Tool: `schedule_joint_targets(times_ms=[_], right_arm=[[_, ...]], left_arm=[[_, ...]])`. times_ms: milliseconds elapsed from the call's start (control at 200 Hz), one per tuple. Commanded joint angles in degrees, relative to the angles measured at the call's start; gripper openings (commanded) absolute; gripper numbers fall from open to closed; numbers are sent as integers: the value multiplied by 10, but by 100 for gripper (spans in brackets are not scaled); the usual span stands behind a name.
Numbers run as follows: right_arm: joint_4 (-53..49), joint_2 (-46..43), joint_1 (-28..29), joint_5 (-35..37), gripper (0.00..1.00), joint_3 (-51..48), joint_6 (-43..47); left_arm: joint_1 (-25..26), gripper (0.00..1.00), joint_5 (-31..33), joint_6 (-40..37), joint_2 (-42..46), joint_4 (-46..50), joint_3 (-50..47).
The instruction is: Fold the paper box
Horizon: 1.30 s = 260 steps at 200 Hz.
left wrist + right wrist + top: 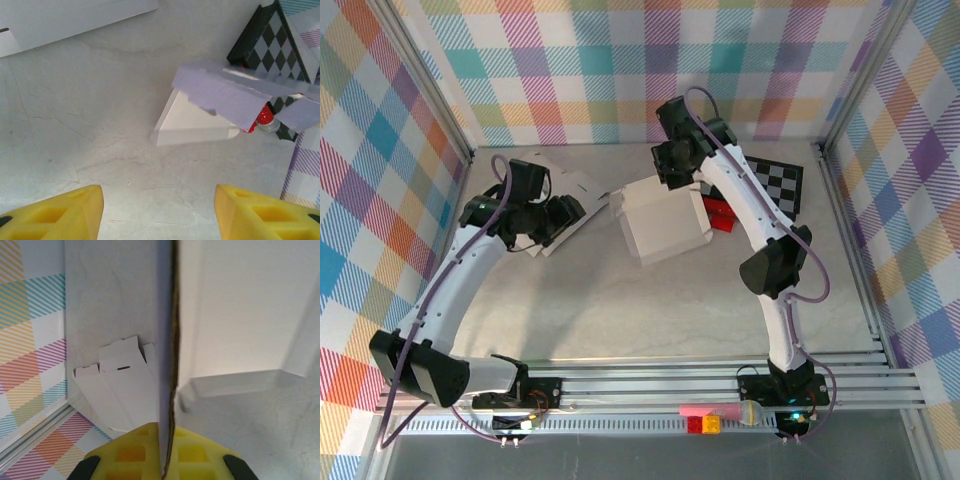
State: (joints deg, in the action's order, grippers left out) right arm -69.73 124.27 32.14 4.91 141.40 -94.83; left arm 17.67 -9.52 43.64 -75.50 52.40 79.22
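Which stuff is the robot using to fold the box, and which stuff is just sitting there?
For the job:
- paper box
- right tool, pinching a box flap
- left tool, open

Just lying about:
- flat paper sheets
- checkered board
- red thing
- small blocks on the front rail

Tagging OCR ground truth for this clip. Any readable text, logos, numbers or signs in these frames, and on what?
No readable text in any view.
paper box: plain white, no print.
flat cardboard sheets: blank, only a short dark slot.
checkered board: black-and-white squares, no characters.
red object beside the box: too small to tell.
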Motion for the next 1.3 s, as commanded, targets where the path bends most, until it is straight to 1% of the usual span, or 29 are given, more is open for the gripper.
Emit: schedule_joint_targets(times_ms=[0, 115, 205, 335, 435, 495, 635, 710, 785, 940, 1020, 1120, 1190, 1215, 1295], right_arm=[[-62, -7, 2, -4, 0, -5, 22], [-140, -41, 13, 11, 0, -28, 32], [-174, -91, 25, 28, 0, -79, 37], [-158, -184, 40, 44, 0, -192, 25], [-144, -217, 41, 30, 0, -237, 18], [-129, -213, 38, 26, 0, -243, 19], [-46, -172, 23, 3, 0, -229, 47], [-18, -143, 16, -20, 0, -216, 55], [18, -122, 8, -60, 0, -220, 68], [136, -128, 4, -97, 0, -284, 100], [175, -133, 0, -118, 0, -321, 99], [183, -123, -7, -146, 0, -340, 100], [177, -119, -11, -154, 0, -343, 101], [173, -118, -11, -153, 0, -343, 102], [162, -118, -13, -147, 0, -338, 101]], left_arm=[[-6, 60, 2, -10, -9, 1, -8], [-6, 60, -6, -11, -10, -8, -17], [-6, 60, -7, -15, -11, -8, -21], [-6, 60, -10, -18, -10, -7, -29], [-6, 60, -17, -17, -10, -11, -34], [-6, 60, -19, -17, -11, -13, -36], [-6, 59, -29, -22, -18, -15, -33], [-5, 59, -40, -26, -24, -16, -32], [-4, 59, -44, -30, -27, -17, -34], [7, 59, -42, -38, -24, -25, -45], [16, 60, -44, -45, -25, -36, -55], [43, 62, -40, -80, -33, -60, -64], [74, 66, -20, -120, -44, -69, -65], [86, 68, -7, -136, -47, -70, -66], [133, 70, 64, -187, -53, -84, -76]])
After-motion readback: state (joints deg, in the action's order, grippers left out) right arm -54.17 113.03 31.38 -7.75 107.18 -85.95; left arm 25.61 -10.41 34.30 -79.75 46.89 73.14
